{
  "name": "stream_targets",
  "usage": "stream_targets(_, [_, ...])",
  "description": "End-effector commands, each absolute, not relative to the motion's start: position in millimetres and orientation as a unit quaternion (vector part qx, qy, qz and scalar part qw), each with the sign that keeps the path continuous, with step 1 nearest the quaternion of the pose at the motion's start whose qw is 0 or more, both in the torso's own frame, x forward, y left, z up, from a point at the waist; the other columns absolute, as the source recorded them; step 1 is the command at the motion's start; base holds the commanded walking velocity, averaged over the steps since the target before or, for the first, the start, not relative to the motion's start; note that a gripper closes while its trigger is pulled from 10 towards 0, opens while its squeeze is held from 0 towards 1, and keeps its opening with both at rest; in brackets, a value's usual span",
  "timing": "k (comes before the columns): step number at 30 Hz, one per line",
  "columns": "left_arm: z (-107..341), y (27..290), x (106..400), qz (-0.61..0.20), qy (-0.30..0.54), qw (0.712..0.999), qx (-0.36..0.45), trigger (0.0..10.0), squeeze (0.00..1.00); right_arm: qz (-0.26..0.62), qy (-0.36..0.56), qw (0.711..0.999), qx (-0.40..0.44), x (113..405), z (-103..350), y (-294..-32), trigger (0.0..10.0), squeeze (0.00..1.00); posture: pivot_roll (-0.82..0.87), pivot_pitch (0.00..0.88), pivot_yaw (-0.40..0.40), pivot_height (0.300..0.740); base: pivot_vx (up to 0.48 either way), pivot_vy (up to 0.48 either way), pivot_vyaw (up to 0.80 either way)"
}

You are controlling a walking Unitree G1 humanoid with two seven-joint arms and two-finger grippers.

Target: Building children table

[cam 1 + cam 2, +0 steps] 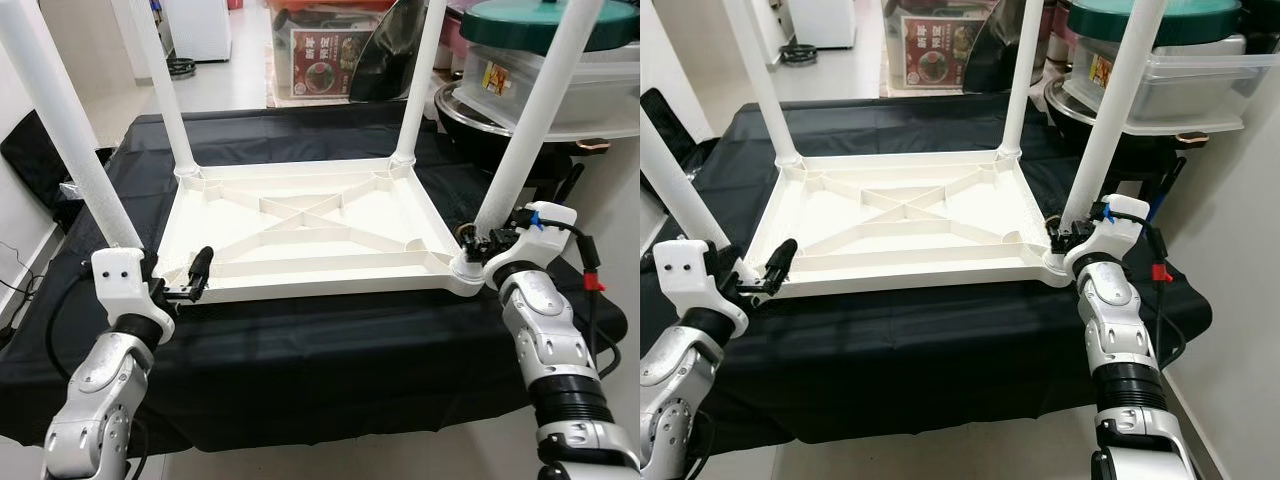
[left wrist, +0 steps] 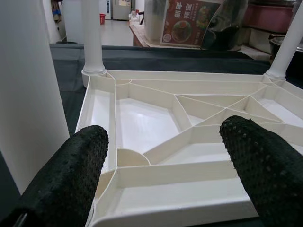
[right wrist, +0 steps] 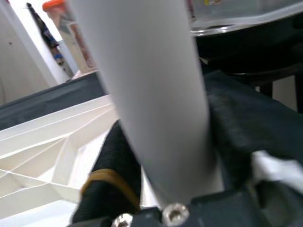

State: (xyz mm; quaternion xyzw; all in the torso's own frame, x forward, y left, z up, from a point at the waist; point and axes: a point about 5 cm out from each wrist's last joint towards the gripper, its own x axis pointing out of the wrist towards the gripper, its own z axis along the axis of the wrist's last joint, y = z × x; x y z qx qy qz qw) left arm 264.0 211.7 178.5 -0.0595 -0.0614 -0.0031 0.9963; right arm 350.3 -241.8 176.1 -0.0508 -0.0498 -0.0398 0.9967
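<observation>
A white plastic children's table point(image 1: 300, 225) lies upside down on a black-covered surface point(image 1: 320, 340), its ribbed underside facing up. Legs stand in all its corners. My right gripper point(image 1: 478, 243) is shut on the base of the front right leg point(image 1: 535, 120), which runs between its black fingers point(image 3: 109, 170) in the right wrist view. My left gripper point(image 1: 190, 283) is open at the front left corner, just beside the front left leg point(image 1: 70, 130). Its fingertips point(image 2: 80, 161) stand wide apart before the table's front rim point(image 2: 180, 198), holding nothing.
A clear plastic bin with a green lid point(image 1: 560, 60) stands close behind the right side. A printed box point(image 1: 320, 60) and a white appliance point(image 1: 195, 25) are on the floor beyond. A black bag point(image 1: 30, 150) lies at the left by the wall.
</observation>
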Motion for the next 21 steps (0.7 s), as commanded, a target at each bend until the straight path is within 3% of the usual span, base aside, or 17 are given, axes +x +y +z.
stream_targets(1, [183,213,263,-0.001,-0.066,0.996,-0.056,10.0,0.00,-0.037,-0.040,0.997,-0.051,351,171,-239,0.0,0.00,0.06,0.142,-0.002,0.740,0.000,0.000,0.00])
stream_targets(10, [214,225,269,0.010,-0.107,0.994,-0.026,10.0,0.00,-0.038,-0.046,0.997,-0.053,346,167,-244,0.0,0.00,0.06,0.168,0.012,0.740,0.000,0.000,0.00])
stream_targets(16, [256,233,281,0.014,-0.177,0.983,-0.043,10.0,0.00,-0.030,-0.044,0.996,-0.070,335,164,-250,0.0,0.00,0.04,0.162,0.015,0.740,0.000,0.000,0.00])
stream_targets(17, [256,231,280,-0.001,-0.178,0.983,-0.052,10.0,1.00,-0.028,-0.044,0.996,-0.074,333,163,-252,0.0,0.00,0.03,0.155,0.017,0.740,0.000,0.000,0.00])
stream_targets(21, [253,227,278,-0.022,-0.174,0.982,-0.068,10.0,1.00,-0.031,-0.045,0.995,-0.081,330,164,-258,0.0,0.00,0.03,0.154,0.027,0.740,0.000,0.000,0.00])
